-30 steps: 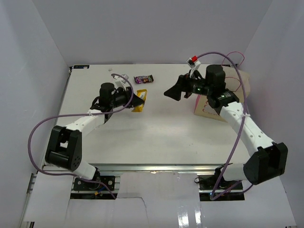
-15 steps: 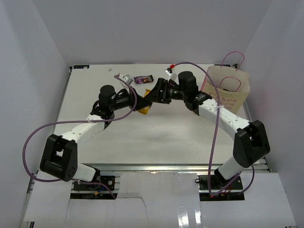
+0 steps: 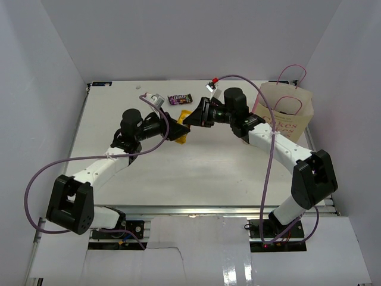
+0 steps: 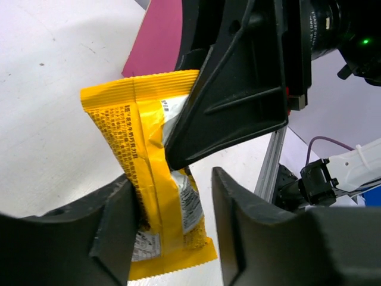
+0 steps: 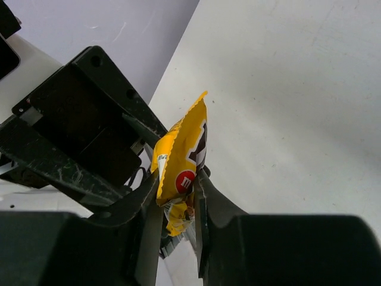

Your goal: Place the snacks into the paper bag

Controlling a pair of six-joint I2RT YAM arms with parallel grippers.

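White walls box in a pale table (image 3: 196, 173), and the 2 arms meet above its far middle. Between them hangs a yellow packet (image 4: 143, 161), held off the surface, with its long axis running across the line between the 2 grippers.

The right gripper (image 5: 177, 179) has its fingers pinched tight on one end of the packet, and its own wrist view shows the wrapper squeezed flat between them. The left gripper (image 4: 169, 190) stands partly spread. The packet's other end sits in the gap and seems to lean on 1 finger, while the second finger stands clear of it. I'd say the hand-over is all but done and only the right arm grips the packet.

The paper bag (image 3: 286, 113) stands upright at the far right of the table. It lies on the right gripper's outer side, well apart from the packet, with its mouth facing up. The right arm is clearly the nearer one, so the packet has to travel rightward, away from the left arm, then go in over the rim.

1 dark candy bar (image 3: 180, 99) lies on the table just beyond the grippers, untouched.
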